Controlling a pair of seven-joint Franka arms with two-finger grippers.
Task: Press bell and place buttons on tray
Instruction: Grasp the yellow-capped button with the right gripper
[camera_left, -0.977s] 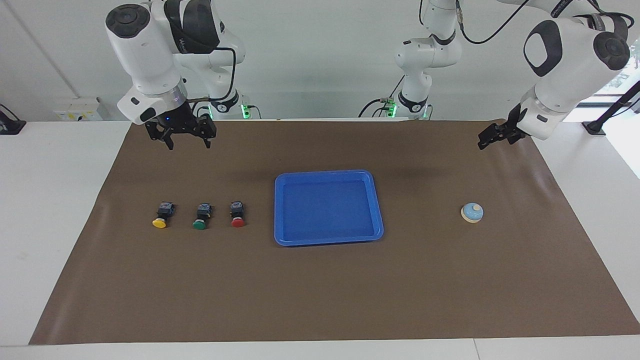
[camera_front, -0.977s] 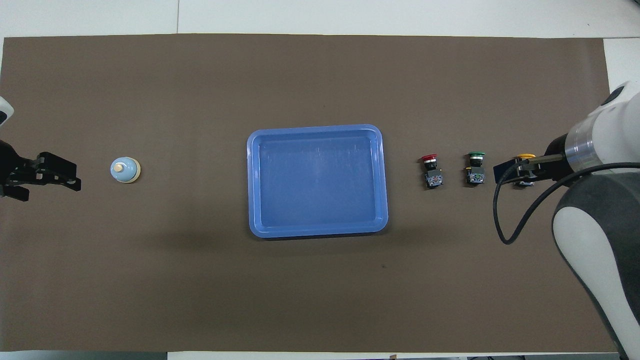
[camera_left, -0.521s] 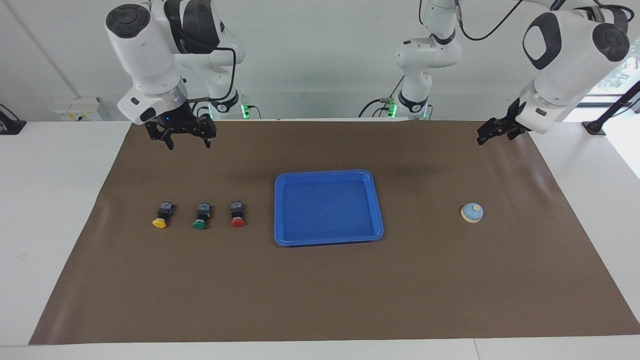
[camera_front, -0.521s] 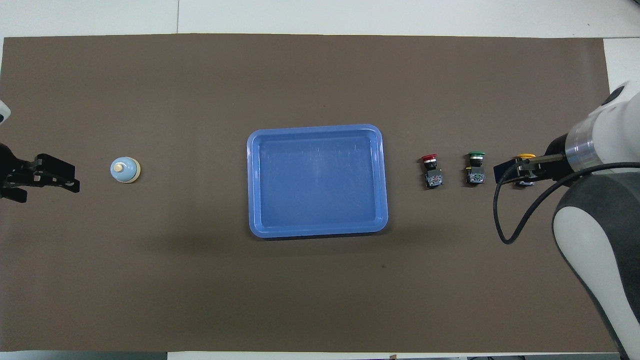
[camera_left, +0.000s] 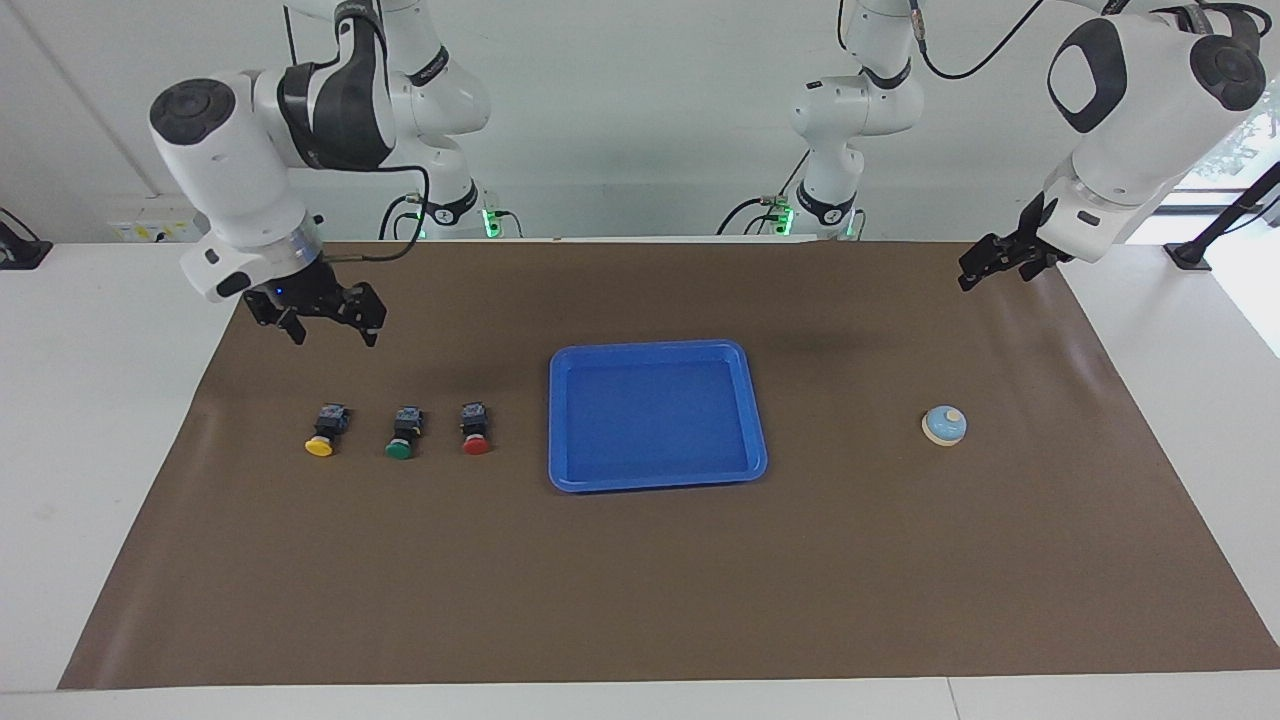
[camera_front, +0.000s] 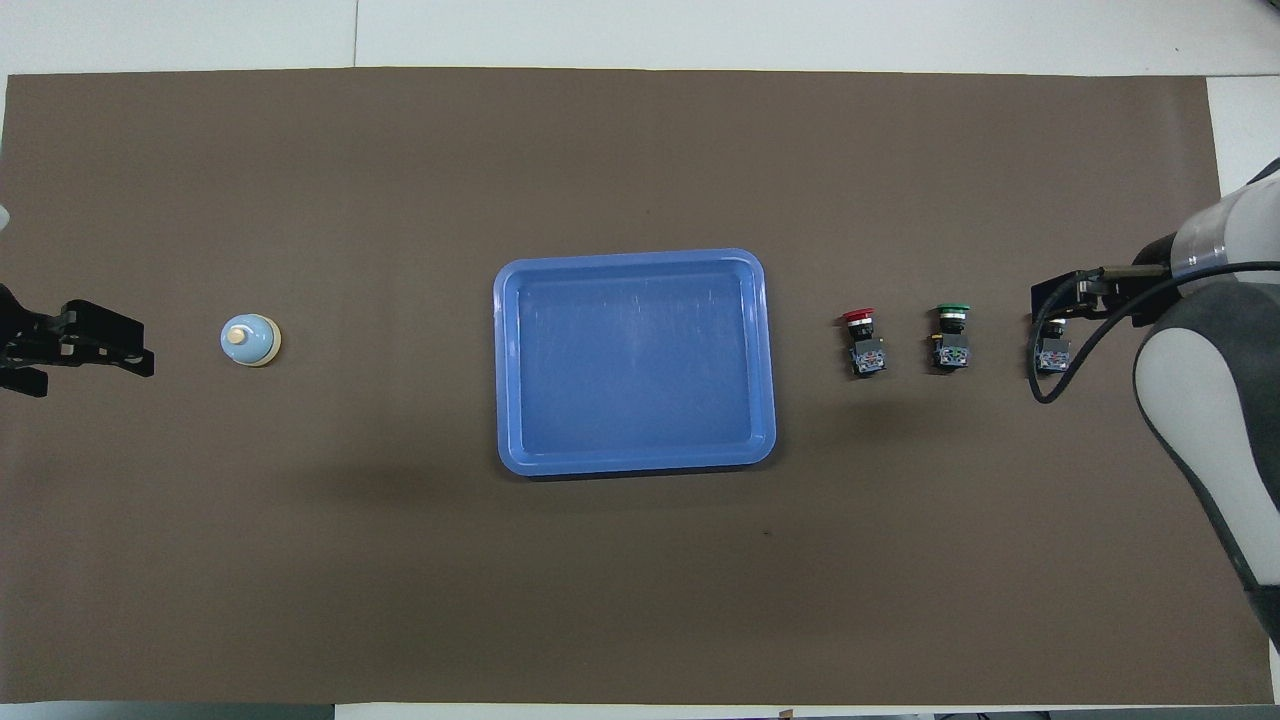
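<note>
- Buttons, yellow (camera_left: 319, 437), green (camera_left: 399, 440) and red (camera_left: 475, 435), lie in a row on the tabletop (camera_left: 640, 580) beside the tray (camera_left: 756, 420), toward the right arm's end; the bell (camera_left: 944, 425) sits toward the left arm's end.
- We judge them light, rigid and small; grip the blocky black bodies.
- Our right tool (camera_left: 327, 327), open and empty, has dropped toward the yellow button since a second ago.
- Our left tool (camera_left: 982, 270), open too, has barely moved.
</note>
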